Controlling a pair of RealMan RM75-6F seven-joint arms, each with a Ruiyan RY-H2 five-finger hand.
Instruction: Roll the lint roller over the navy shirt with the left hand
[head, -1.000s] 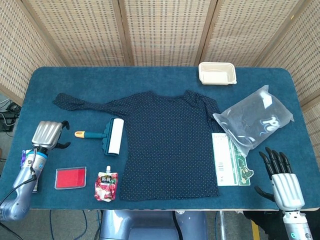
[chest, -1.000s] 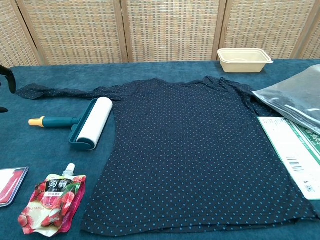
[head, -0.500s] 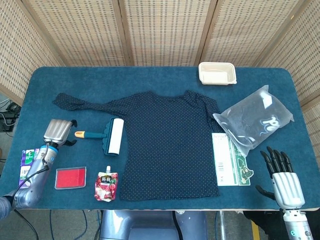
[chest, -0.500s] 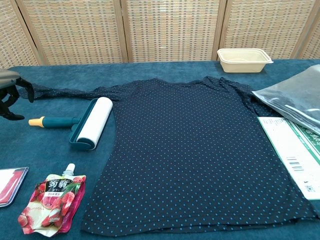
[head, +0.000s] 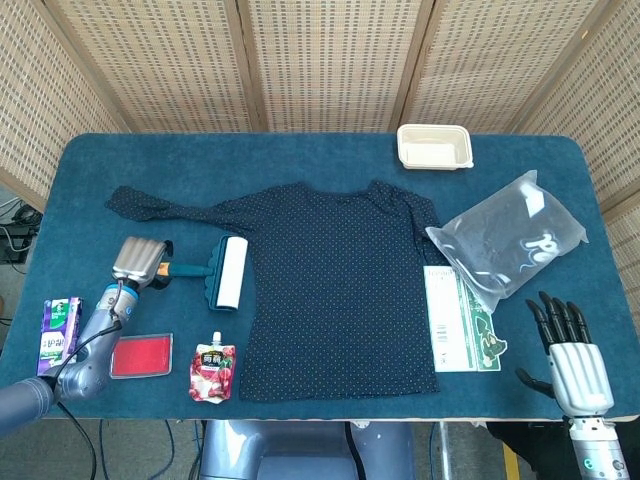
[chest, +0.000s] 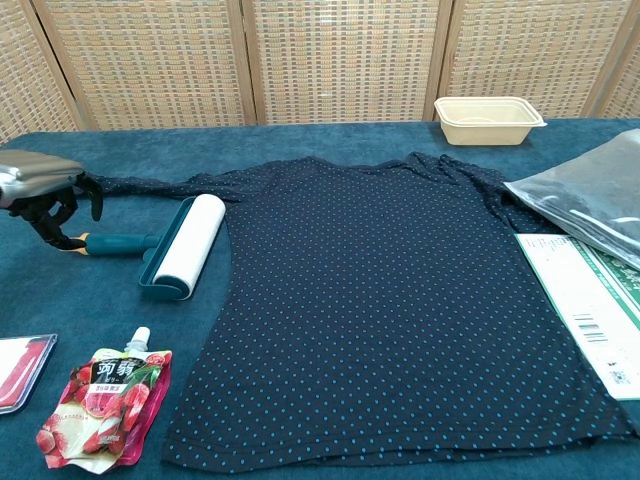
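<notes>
A navy shirt (head: 335, 285) with little dots lies flat in the middle of the blue table (head: 320, 150). The lint roller (head: 222, 272) lies on the table at the shirt's left edge, with its white roll just beside the cloth. Its handle points to the left.

The left hand (head: 140, 262) is over the tip of the handle. Its fingers (chest: 50, 215) curl down around the tip, but I cannot tell if they are squeezing it. The roller lies flat on the table.

The right hand (head: 572, 355) is at the near right corner, well away from the shirt. Its fingers are spread and it holds nothing.

A red pouch (head: 212, 372) and a red box (head: 140, 355) lie near the roller. A white tray (head: 434, 146) sits at the far edge. A clear bag (head: 508, 238) and a green paper (head: 458, 320) lie to the right of the shirt.
</notes>
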